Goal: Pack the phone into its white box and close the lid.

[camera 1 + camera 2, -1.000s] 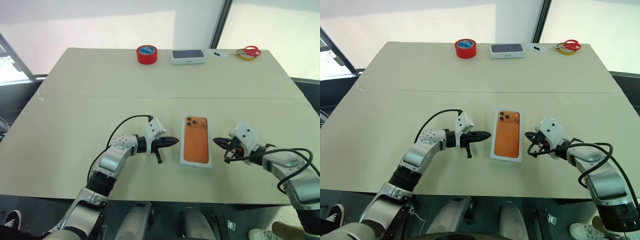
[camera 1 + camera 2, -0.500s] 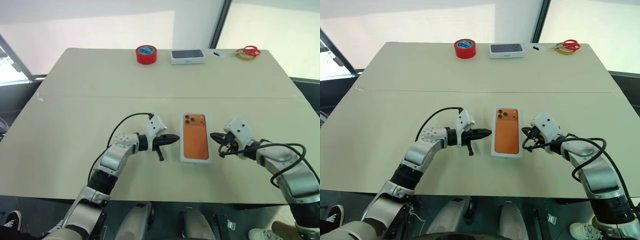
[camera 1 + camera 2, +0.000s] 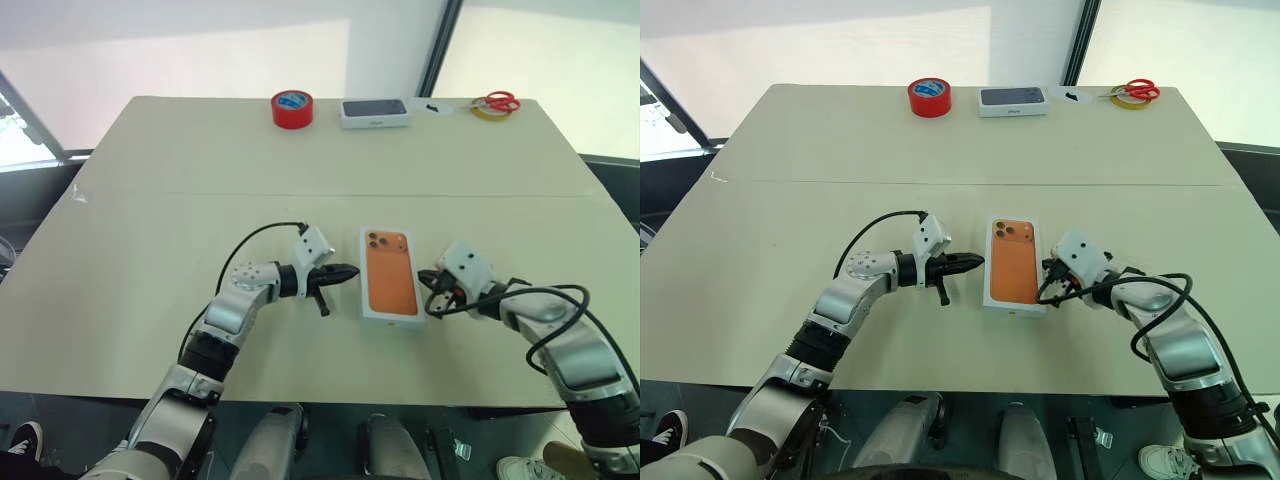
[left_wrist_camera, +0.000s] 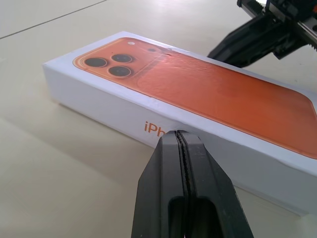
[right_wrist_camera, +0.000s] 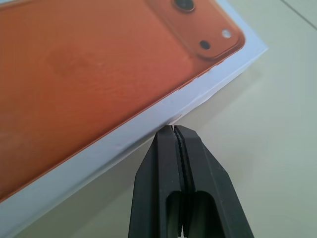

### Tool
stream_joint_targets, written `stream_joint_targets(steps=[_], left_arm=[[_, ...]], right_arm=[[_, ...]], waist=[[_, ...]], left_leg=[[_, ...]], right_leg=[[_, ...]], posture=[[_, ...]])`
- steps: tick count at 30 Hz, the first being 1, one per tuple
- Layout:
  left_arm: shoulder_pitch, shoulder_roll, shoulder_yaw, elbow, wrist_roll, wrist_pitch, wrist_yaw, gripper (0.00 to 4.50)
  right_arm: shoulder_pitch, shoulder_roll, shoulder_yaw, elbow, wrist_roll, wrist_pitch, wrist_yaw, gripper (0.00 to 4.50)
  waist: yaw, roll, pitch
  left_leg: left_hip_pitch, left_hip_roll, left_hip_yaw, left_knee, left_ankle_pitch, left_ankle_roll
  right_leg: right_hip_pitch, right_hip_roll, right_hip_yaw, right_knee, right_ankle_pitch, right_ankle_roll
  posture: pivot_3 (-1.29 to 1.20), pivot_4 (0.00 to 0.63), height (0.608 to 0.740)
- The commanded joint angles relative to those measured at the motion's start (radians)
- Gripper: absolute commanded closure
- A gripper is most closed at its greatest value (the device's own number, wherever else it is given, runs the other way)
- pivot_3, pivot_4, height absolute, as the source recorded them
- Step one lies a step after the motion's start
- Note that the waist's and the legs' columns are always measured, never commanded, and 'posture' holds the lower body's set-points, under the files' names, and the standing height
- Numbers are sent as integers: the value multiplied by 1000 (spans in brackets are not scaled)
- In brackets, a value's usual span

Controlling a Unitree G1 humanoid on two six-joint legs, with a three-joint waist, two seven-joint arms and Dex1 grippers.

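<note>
— Orange on its printed top, white on the sides: where is the box [image 3: 391, 286]?
— Flat on the tan table [image 3: 150, 200], middle near edge, lid on.
— And the jaws?
— Left gripper [image 3: 350, 271] at its nine o'clock, clenched, holding nothing. Right gripper [image 3: 424, 277] at three o'clock, clenched too, tips at the box's side.
— Anything else?
— Red tape [image 3: 292, 108] at twelve o'clock, far edge.

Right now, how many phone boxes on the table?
2. One closed white box with an orange phone printed on top, near the front between both grippers. One smaller dark-topped white box at the far edge, beside the red tape roll.
</note>
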Motion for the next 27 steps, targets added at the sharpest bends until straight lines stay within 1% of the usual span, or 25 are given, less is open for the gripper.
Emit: stream_joint_targets(steps=[1, 4, 6, 9, 11, 14, 17, 19, 20, 22, 23, 26, 27], left_arm=[[7, 21, 23, -60, -20, 2, -6, 4500], [-10, 15, 59, -101, -64, 35, 6, 4500], [-36, -6, 79, -120, -103, 76, 13, 4500], [-69, -44, 49, -101, -88, 78, 21, 4500], [-83, -69, 13, -63, -59, 60, 25, 4500], [-113, -91, -15, 45, 5, 16, 66, 4500], [-150, -82, -63, 207, 145, -61, 185, 4500], [-142, -77, -72, 239, 140, -44, 153, 4500], [-131, -67, -79, 233, 137, -43, 126, 4243], [-110, -60, -66, 200, 111, -36, 94, 3630], [-102, -62, -41, 172, 79, -17, 83, 3139], [-75, -39, 23, 77, 11, -34, 41, 1520], [-68, -22, 59, 30, -30, -10, 25, 989]], right_arm=[[2, -10, -25, -38, 3, -35, 15, 4464], [-27, 6, -104, -46, 66, -32, 20, 4464], [-41, 30, -164, -78, 158, -18, 45, 4464], [-37, 48, -197, -116, 250, -11, 90, 4464], [-10, 33, -158, -136, 241, -21, 117, 4464], [46, -11, -55, -144, 132, -103, 147, 4464], [82, -29, 52, -127, 19, -139, 120, 4464], [89, -21, 85, -110, -17, -150, 105, 4464], [86, -7, 77, -106, 9, -120, 107, 4493], [70, 14, 46, -106, 67, -73, 115, 3958], [59, 17, 31, -101, 77, -72, 116, 3658], [26, 27, -34, -87, 131, -53, 124, 2099], [15, 32, -66, -91, 168, -45, 132, 1564]], waist=[[-2, 0, 0], [-1, 0, 0], [0, 0, 0], [3, 0, 0], [5, 0, 0], [4, -1, 0], [-3, -1, 0], [-5, -3, -5], [-6, -3, -8], [-10, -5, -11], [-12, -5, -12], [-11, -5, -12], [-11, -5, -12]], left_leg=[[0, 0, 0, 0, 0, 0], [0, 0, 0, 0, 0, 0], [0, 0, 0, 0, 0, 0], [0, 0, -1, 1, 0, 0], [0, 0, -1, 2, 0, 0], [0, -1, -1, 4, -1, 2], [0, -1, -1, 4, -1, 2], [1, 0, -1, 5, -1, 1], [3, 0, -1, 4, -2, 0], [5, 0, -1, 3, -3, -1], [5, 0, -1, 2, -3, -1], [5, 0, -1, 1, -3, -1], [5, 0, -1, 1, -3, -1]], right_leg=[[0, 0, 0, 0, 0, 0], [0, 0, 0, 1, 0, 0], [0, 0, 0, 0, 0, 0], [1, 0, -1, 0, 0, 0], [2, 0, -1, 0, 0, 0], [2, 0, -1, 0, 0, 0], [2, -1, -1, 0, 0, 0], [3, 0, -1, 1, 0, 0], [4, 0, -1, 1, 0, 0], [6, 0, -1, 0, -1, 1], [6, 0, -1, 0, -1, 1], [6, 0, -1, 0, -1, 1], [5, 0, -1, 0, -1, 1]], posture=[[0, 150, 740], [0, 150, 740], [0, 150, 740], [0, 150, 740], [0, 150, 740], [0, 150, 740], [0, 150, 740], [0, 150, 740], [0, 150, 740], [0, 150, 740], [0, 150, 740], [0, 150, 740], [0, 150, 740]])
